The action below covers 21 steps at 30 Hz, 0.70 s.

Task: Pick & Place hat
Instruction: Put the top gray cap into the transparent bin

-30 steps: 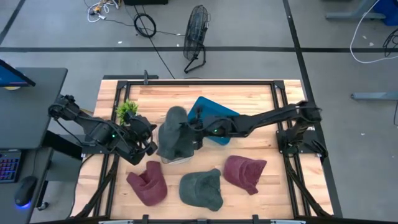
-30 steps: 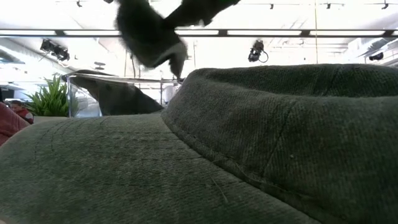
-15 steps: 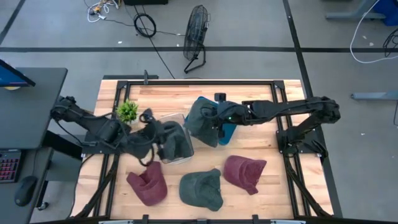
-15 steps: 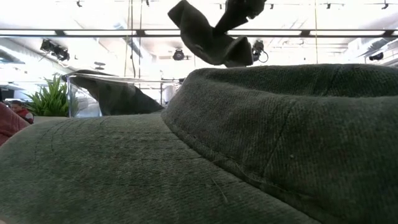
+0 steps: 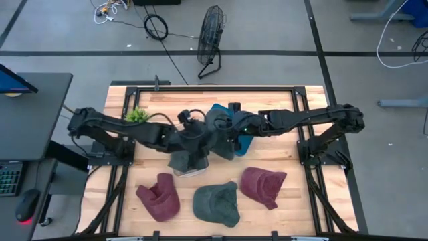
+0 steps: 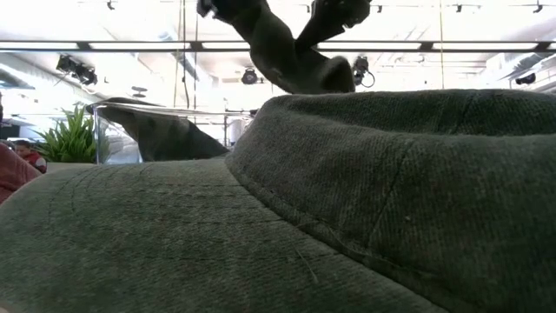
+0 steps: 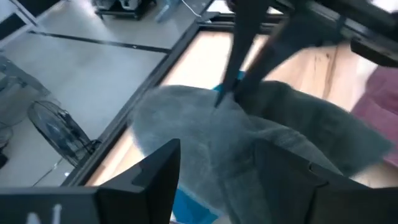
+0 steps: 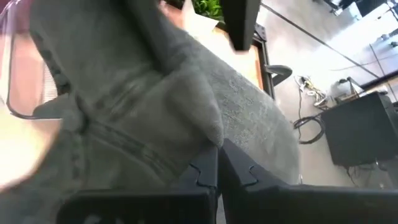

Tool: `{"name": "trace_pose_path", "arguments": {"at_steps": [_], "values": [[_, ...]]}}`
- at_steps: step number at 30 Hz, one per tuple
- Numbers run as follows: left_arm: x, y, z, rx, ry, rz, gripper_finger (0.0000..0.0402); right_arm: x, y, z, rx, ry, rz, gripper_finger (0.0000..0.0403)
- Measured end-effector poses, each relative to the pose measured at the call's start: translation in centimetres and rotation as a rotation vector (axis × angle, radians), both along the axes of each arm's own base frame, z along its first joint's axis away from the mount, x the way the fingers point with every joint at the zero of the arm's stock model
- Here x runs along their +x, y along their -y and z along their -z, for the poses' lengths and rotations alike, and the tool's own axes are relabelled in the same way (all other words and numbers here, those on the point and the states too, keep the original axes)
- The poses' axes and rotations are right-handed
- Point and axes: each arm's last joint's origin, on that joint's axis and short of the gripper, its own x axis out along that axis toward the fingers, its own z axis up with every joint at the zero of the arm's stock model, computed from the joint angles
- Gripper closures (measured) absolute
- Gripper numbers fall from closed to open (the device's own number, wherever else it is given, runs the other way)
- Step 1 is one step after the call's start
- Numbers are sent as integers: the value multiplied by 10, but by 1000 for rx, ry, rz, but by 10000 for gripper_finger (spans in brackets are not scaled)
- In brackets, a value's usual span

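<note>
A grey-green hat (image 5: 217,134) hangs in the air over the table's middle, in front of a blue tray (image 5: 242,127). My right gripper (image 5: 232,131) is shut on it, coming from the table's right. My left gripper (image 7: 227,171) is open at the hat's left end (image 6: 234,13), one finger on either side of the cloth. Another grey hat (image 5: 187,159) lies in a clear bin (image 6: 156,135) just below. A third grey-green hat (image 6: 347,217) fills the low view's foreground. My left gripper stands with open fingers (image 7: 163,167) around the hat's left end; whether they touch the cloth cannot be told. My right gripper pinches a bunched fold of the hat (image 8: 205,134) between its two shut fingers, coming slanted down from the table's right. The hat is lifted clear and sags slack below the hold (image 6: 287,61).
On the near part of the table lie a maroon hat (image 5: 159,197), a grey-green hat (image 5: 217,204) and a second maroon hat (image 5: 263,186). A small green plant (image 5: 136,115) stands at the far left. A black frame (image 5: 200,88) edges the table.
My right gripper has carried the hat from over the clear bin toward the table's right and far side, still lifted clear. My left gripper has swung from the table's left toward the middle and up to the hat's left end.
</note>
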Motion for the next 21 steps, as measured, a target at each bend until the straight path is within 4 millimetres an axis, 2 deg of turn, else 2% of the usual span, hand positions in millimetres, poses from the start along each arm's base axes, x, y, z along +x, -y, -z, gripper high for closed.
{"name": "trace_pose_path", "arguments": {"at_steps": [8,12,17,21], "values": [[12,-9,15,-54,-52,31,224,1,-10,0,-8,0,-84,403],[12,-9,14,-57,-51,34,277,1,-10,0,-26,-13,-124,396],[12,-10,15,-55,-62,31,376,1,-11,0,-18,-10,-127,391],[11,-11,16,-58,-69,25,386,1,-10,0,0,4,-59,387]]}}
